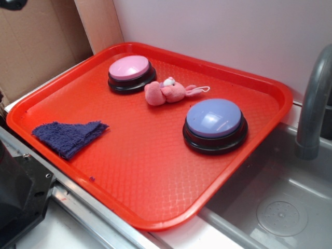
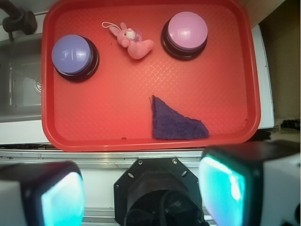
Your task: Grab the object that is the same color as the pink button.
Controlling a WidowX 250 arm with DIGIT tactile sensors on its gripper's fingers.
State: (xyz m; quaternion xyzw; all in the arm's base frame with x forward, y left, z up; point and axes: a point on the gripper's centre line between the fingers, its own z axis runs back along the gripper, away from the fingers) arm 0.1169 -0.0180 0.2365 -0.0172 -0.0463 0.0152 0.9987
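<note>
Two buttons on red tray, pink plush between, steel sink beside, hand spread

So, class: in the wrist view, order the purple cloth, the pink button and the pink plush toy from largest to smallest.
1. Purple cloth
2. Pink button, close to the cloth, so unsure
3. Pink plush toy, clearly smallest

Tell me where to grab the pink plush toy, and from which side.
Take the pink plush toy across its plump body, coming straight down from above. It lies flat on the red tray, so its sides are free. It sits close beside the pink button, so the fingers of the open hand should probably avoid that side. Skip the thin string loop.
</note>
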